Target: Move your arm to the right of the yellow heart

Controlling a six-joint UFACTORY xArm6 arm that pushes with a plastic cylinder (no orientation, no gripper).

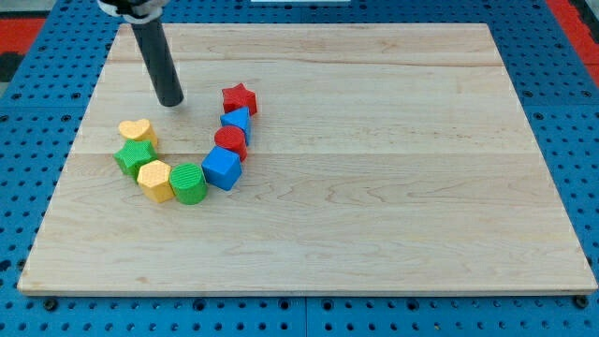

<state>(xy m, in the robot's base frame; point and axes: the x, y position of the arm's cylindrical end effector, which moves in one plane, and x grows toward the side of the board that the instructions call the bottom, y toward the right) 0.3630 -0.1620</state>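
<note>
The yellow heart lies at the left of the wooden board, at the upper left end of a curved row of blocks. My tip stands on the board just above and to the right of the heart, apart from it. The red star is to the tip's right. The rod rises from the tip to the view's top left.
The row curves from the yellow heart through a green star, a yellow hexagon, a green cylinder, a blue cube, a red cylinder and a blue block up to the red star. A blue pegboard surrounds the board.
</note>
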